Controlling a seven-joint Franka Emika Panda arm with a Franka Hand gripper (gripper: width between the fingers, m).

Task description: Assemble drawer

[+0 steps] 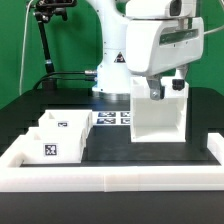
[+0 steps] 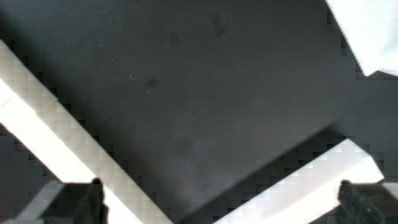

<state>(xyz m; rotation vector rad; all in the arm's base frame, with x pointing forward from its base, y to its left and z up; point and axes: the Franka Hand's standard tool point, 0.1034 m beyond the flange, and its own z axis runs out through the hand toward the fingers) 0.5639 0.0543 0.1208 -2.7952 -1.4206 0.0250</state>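
A white open-sided drawer box [image 1: 157,117] stands upright on the black table, right of centre in the exterior view. My gripper [image 1: 166,90] hangs in front of it, fingers dark and spread apart. In the wrist view the gripper [image 2: 217,206] is open: one fingertip [image 2: 71,205] and the other [image 2: 366,204] sit far apart at the frame's edge, with two white panel edges [image 2: 68,140] meeting in a V between them over the dark table. Nothing is held. Two smaller white drawer parts with marker tags [image 1: 52,136] lie at the exterior view's left.
The marker board [image 1: 112,118] lies behind the parts near the robot base [image 1: 112,75]. A raised white border [image 1: 110,178] runs along the front and sides of the table. A black camera stand [image 1: 45,40] rises at the back left.
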